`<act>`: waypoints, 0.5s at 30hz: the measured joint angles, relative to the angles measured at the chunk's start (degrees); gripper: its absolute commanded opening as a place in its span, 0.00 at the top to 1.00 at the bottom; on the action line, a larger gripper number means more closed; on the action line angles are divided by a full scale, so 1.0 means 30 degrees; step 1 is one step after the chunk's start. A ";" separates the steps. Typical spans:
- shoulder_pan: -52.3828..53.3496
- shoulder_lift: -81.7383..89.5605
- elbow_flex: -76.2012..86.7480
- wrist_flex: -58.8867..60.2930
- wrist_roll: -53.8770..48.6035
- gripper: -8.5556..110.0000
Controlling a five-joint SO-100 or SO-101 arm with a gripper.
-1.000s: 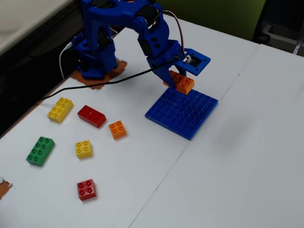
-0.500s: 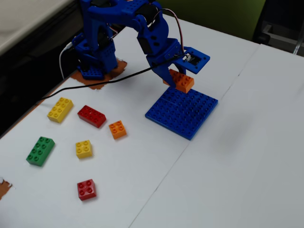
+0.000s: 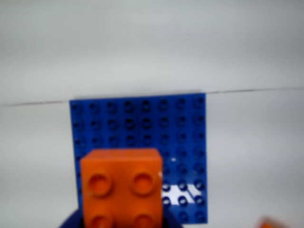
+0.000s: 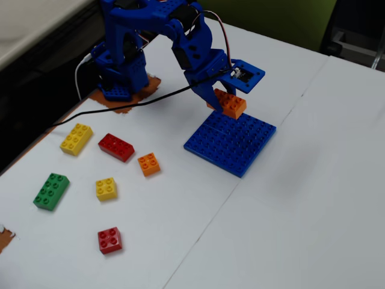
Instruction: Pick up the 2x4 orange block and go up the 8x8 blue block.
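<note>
Your claw [image 4: 224,101] was clamped on the 2x4 orange block [image 4: 227,103], holding it in the air just above the far edge of the 8x8 blue block [image 4: 231,141], the edge nearest the arm's base [image 4: 118,78] in the fixed view. The brick did not appear to touch the plate there; you could see a sliver of blue studs under its near corner. In the wrist view the 2x4 orange block [image 3: 121,187] filled the lower middle of the picture, four of its studs showing, with the 8x8 blue block [image 3: 175,128] spread out behind and beside it, lying flat on the white desk [image 4: 301,198]. That view was soft, so you could not read the claw's fingers in it beyond a dark blue curve under the brick.

Left of the blue plate in the fixed view, well apart from it, lay the loose bricks. Closest to the plate was the small square orange brick [image 4: 148,164]. Beyond that sat the oblong red brick [image 4: 116,147] and, farther still, the oblong yellow brick [image 4: 76,138]. The small yellow brick [image 4: 106,188], the oblong green brick [image 4: 51,191] and the small red brick [image 4: 109,239] lay farther toward the camera. A black cable [image 4: 120,108] ran across the desk from the arm, away from the plate.
</note>
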 measured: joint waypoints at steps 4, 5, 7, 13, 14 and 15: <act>0.0088 0.0000 0.0000 -0.0029 -0.0059 0.93; 0.0088 0.0000 0.0000 -0.0029 -0.0117 0.93; 0.0088 0.0000 0.0000 -0.0029 -0.0176 0.93; 0.0117 0.0000 0.0000 -0.0029 -0.0176 0.93; 0.0117 0.0000 0.0000 -0.0059 -0.0176 0.93; 0.0117 0.0000 0.0000 -0.0088 -0.0176 0.93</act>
